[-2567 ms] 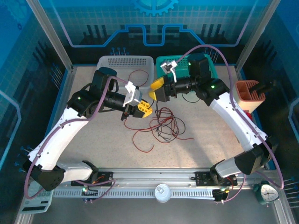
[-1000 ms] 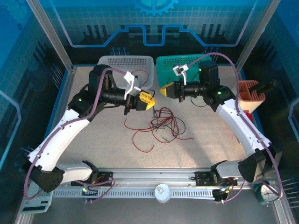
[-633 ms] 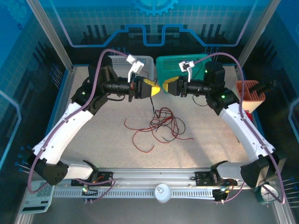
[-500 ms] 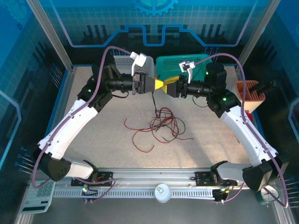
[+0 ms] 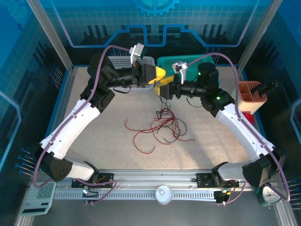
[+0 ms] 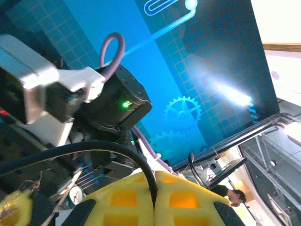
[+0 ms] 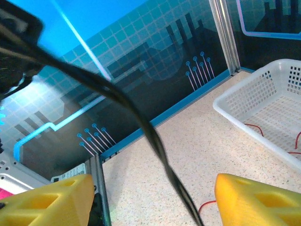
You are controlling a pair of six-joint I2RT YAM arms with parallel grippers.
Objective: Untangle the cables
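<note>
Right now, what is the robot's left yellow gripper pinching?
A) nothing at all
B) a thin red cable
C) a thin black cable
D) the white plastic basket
C: in the left wrist view, the left gripper has its yellow fingers pressed together, with the thin black cable caught in the seam between them.

Recorded yellow on fingers [image 6: 123,197] of left gripper [image 6: 154,179] and right gripper [image 7: 154,181]. Noted red and black cables [image 5: 162,123] below them on speckled beige table [image 5: 103,127]. Logged white perforated basket [image 5: 120,61] near left gripper, teal basket [image 5: 167,61] near right, blue grid pattern on wall [image 5: 94,19] beyond.
</note>
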